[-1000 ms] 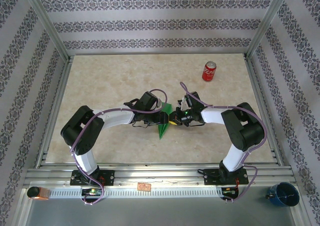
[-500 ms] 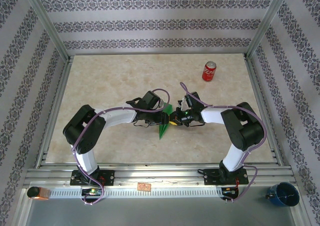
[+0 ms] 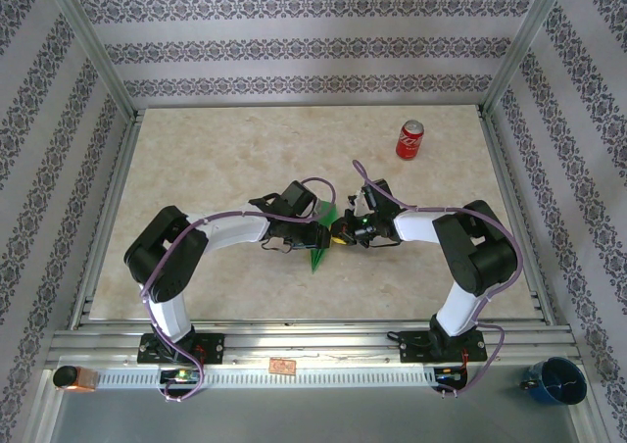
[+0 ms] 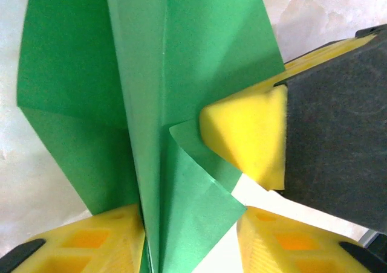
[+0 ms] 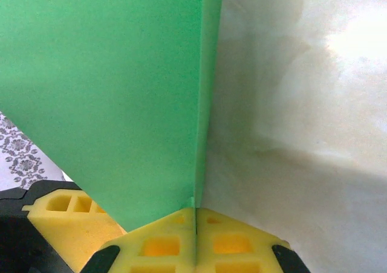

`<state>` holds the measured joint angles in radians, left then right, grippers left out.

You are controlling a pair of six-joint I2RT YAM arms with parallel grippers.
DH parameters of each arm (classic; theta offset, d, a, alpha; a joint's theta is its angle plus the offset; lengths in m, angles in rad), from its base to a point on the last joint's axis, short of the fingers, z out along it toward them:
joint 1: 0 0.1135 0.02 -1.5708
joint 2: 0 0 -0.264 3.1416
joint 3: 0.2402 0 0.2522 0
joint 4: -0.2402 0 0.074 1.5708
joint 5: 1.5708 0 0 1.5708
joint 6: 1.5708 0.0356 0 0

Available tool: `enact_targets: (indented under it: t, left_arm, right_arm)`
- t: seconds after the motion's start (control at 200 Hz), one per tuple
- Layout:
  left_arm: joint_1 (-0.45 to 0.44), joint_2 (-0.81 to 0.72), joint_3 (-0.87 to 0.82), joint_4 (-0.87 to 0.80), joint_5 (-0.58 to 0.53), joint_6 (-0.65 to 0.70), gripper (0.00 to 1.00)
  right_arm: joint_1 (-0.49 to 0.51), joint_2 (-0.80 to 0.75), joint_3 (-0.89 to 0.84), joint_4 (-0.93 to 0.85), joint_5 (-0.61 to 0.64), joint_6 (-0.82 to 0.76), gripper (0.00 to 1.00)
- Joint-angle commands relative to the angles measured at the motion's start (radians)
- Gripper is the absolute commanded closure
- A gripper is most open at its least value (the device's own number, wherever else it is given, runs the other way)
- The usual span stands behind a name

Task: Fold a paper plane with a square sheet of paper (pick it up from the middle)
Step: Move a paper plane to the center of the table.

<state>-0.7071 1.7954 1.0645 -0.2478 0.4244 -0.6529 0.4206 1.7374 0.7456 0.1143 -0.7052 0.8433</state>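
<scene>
Starting at the near edge of the table (image 3: 216,159), the two arms rise from their bases, bend at dark elbow housings and send their white forearms inward, so that the pair forms a mirrored arch meeting at mid-table. A blue cup (image 3: 554,379) sits outside the frame at the near right corner.

Left arm: forearm angled to the right, wrist turned so the left gripper (image 3: 322,234) points across at its partner. In the left wrist view the left gripper (image 4: 190,243) has its yellow fingers (image 4: 91,246) apart; the paper plane (image 4: 163,73) passes between them, lying against one finger, with a strip of bare table showing before the other.

Right arm: forearm angled to the left, right gripper (image 3: 340,233) tip to tip with the left one. In the right wrist view the right gripper (image 5: 195,231) has its pads pressed together, pinching the lower edge of the paper plane (image 5: 109,104), which stands upright from the seam. One of its yellow pads (image 4: 242,134) also bears on a folded flap in the left wrist view.

Paper plane (image 3: 316,257): bright green, creased lengthwise with layered flaps, held at the meeting point of the grippers, its pointed end towards the bases.

Beyond, well apart at the far right, stands a red soda can (image 3: 409,140); patterned walls (image 3: 313,51) close the scene.
</scene>
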Motion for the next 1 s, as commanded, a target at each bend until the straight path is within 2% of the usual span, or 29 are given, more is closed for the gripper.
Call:
enact_targets:
  t: [0.0, 0.175, 0.325, 0.994]
  left_arm:
    - [-0.009, 0.024, 0.021, -0.053, -0.023, 0.025, 0.60]
    - [-0.009, 0.032, 0.039, -0.080, -0.054, 0.026, 0.70]
    - [-0.009, 0.048, 0.056, -0.079, -0.053, 0.024, 0.74]
    - [-0.009, 0.096, 0.096, -0.086, -0.066, 0.023, 0.85]
  right_arm:
    - [-0.006, 0.008, 0.005, 0.021, -0.022, 0.012, 0.93]
    - [-0.006, 0.008, 0.003, 0.027, -0.025, 0.013, 0.93]
    - [-0.006, 0.011, 0.001, 0.028, -0.028, 0.012, 0.93]
    - [-0.006, 0.027, 0.002, 0.036, -0.037, 0.012, 0.93]
